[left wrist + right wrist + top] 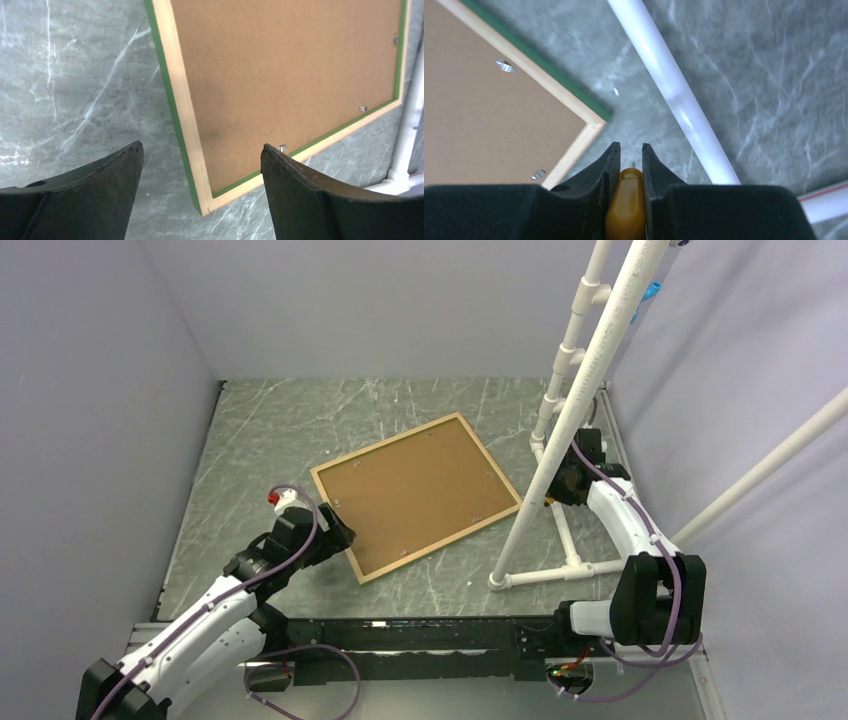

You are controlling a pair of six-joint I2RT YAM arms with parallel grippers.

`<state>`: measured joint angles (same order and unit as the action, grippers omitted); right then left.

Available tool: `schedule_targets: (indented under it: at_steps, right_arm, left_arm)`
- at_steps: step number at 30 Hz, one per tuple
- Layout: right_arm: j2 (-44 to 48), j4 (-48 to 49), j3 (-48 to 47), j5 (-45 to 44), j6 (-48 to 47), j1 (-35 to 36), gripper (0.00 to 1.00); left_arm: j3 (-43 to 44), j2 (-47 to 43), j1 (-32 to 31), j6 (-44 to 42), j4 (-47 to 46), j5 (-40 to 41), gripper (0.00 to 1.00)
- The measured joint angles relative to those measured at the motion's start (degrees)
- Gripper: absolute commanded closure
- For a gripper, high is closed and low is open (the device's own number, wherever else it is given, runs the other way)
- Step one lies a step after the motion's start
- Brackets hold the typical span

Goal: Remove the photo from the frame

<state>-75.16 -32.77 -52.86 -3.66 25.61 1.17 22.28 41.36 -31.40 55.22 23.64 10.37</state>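
Note:
The frame (386, 443) lies face down mid-table, light wood rim up, with the brown backing board (415, 495) filling it. The photo is hidden under that board. My left gripper (338, 523) hovers open over the frame's near-left corner; in the left wrist view its jaws (201, 146) straddle that corner of the frame (182, 100) without touching it. My right gripper (565, 485) sits by the frame's right corner, partly behind a pipe. In the right wrist view it (630, 146) is shut on a yellow-handled tool (625, 205) with a thin metal tip, just off the frame (555, 89).
A white pipe stand (590, 390) rises at the right, its base bars on the table beside the frame; one pipe (674, 95) crosses close to the right gripper. Small metal tabs (363, 108) (504, 65) hold the backing board. Grey walls enclose the table.

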Motion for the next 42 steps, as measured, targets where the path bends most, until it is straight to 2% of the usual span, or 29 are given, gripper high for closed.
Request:
schedule_targets:
  at_steps: [7,15,27,35,42]
  right_arm:
    - [0.5,-1.8,6.5,1.2,2.8,-1.0,1.00]
    - [-0.6,2.4,9.9,7.9,4.8,-1.0,1.00]
    - [-11.2,17.8,8.5,18.5,12.1,-0.5,1.00]
    - [-19.9,22.3,2.0,22.1,12.5,3.3,1.00]
    - [-20.5,23.1,1.3,23.2,11.0,5.0,1.00]
  left_arm:
    - [3.0,-5.7,0.7,-8.4,0.2,-3.3,0.09]
    - [5.0,-0.2,0.7,-15.4,-5.5,-13.0,0.09]
    - [4.9,8.8,0.8,-16.3,-14.8,-25.4,0.03]
    - [4.2,10.9,-0.9,-14.9,-17.0,-27.1,0.02]
    - [5.1,14.9,-3.3,-15.2,-15.8,-27.0,0.04]
